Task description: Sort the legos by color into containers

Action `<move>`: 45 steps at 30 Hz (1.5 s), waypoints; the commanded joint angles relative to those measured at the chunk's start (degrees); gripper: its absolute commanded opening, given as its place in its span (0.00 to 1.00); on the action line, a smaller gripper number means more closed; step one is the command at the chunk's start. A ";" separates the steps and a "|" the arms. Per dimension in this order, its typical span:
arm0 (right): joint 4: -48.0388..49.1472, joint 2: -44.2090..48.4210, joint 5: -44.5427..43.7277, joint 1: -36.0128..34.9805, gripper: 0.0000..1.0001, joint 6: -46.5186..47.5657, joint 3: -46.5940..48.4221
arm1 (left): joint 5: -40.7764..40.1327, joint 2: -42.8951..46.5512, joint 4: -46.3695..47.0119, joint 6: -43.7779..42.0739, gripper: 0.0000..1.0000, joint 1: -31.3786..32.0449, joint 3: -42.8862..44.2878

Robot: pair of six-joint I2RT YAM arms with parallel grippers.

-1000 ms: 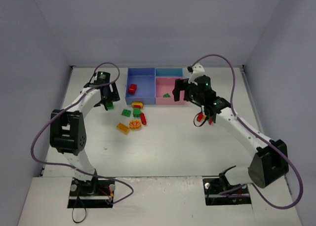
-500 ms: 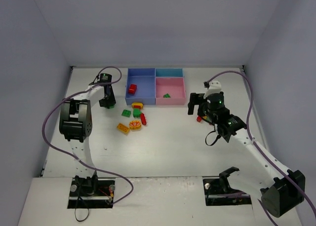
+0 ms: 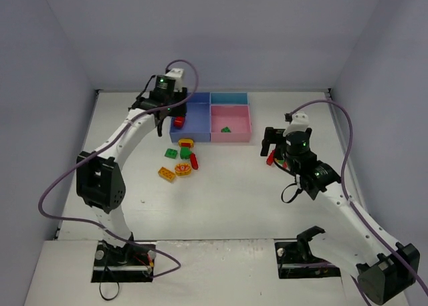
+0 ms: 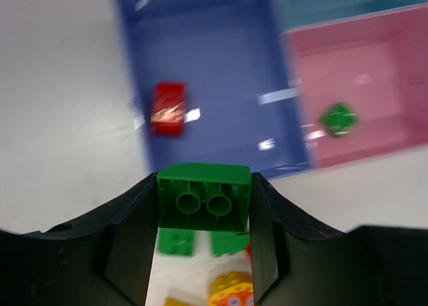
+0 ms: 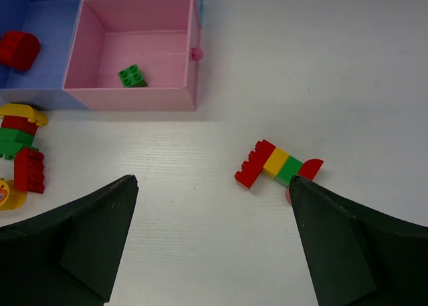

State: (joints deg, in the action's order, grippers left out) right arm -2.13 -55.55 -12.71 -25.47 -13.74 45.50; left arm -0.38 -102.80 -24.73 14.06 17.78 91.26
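From above, we see the left tool (image 3: 166, 113) at the blue tray's (image 3: 198, 113) left edge. Its wrist view shows it clamping a green brick (image 4: 204, 196). The right tool (image 5: 210, 186) gapes wide over a multi-colour stack (image 5: 277, 164) lying on the surface (image 5: 200, 252).

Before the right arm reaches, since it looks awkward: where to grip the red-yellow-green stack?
Probably from above, pinching the stack across its long sides at the yellow-green middle; it lies flat and slanted with bare table either side, so turn the right gripper to match.

Soft, even light; left wrist view blurred, glare streaks on the blue tray (image 4: 214, 52).
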 commanded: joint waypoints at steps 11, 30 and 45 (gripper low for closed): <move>-4.89 9.84 -1.62 0.43 0.93 -5.33 -1.55 | 6.01 -19.16 3.37 -4.84 0.16 15.35 26.06; -6.22 6.87 3.21 0.43 0.93 -4.46 -1.37 | -2.00 3.64 7.67 -1.50 0.77 14.04 0.79; -2.97 4.57 7.43 0.43 0.93 -4.89 -2.08 | 0.47 15.89 8.11 2.90 0.58 1.47 -26.83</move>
State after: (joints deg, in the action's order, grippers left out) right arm -9.32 -51.00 -6.42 -25.47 -18.02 42.72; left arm -0.45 -87.22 -20.14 14.98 21.63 64.40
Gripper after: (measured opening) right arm 0.927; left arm 0.575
